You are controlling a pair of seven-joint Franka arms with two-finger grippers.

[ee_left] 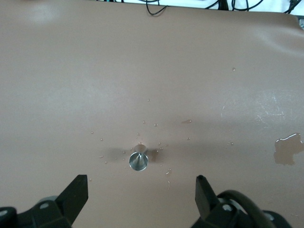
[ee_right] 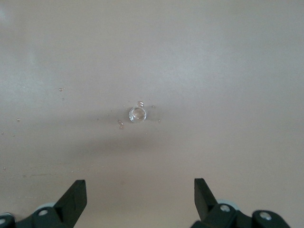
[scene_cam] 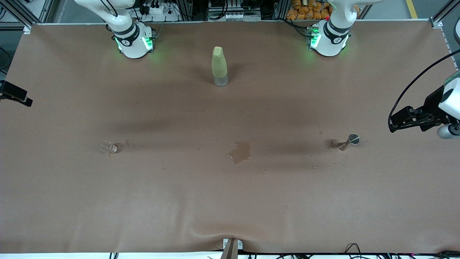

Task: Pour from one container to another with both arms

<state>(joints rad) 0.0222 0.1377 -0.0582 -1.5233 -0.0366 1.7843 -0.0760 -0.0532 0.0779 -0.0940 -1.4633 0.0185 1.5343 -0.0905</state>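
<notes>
A small steel jigger (scene_cam: 348,141) stands on the brown table toward the left arm's end, with droplets around it. A small clear glass (scene_cam: 108,147) stands toward the right arm's end. My left gripper (scene_cam: 394,124) hangs open over the table's edge at its own end; in the left wrist view its gripper (ee_left: 141,190) is wide apart with the jigger (ee_left: 138,160) ahead of it, untouched. My right gripper (scene_cam: 21,98) shows only partly, at the opposite table edge. It stands open (ee_right: 140,192) and holds nothing, with the glass (ee_right: 137,114) well ahead of it.
A tall pale yellow-green bottle (scene_cam: 219,67) with a cap stands upright between the two arm bases. A puddle of spilled liquid (scene_cam: 240,153) lies mid-table between the glass and the jigger, nearer the front camera than the bottle. The table cover (scene_cam: 230,201) is brown.
</notes>
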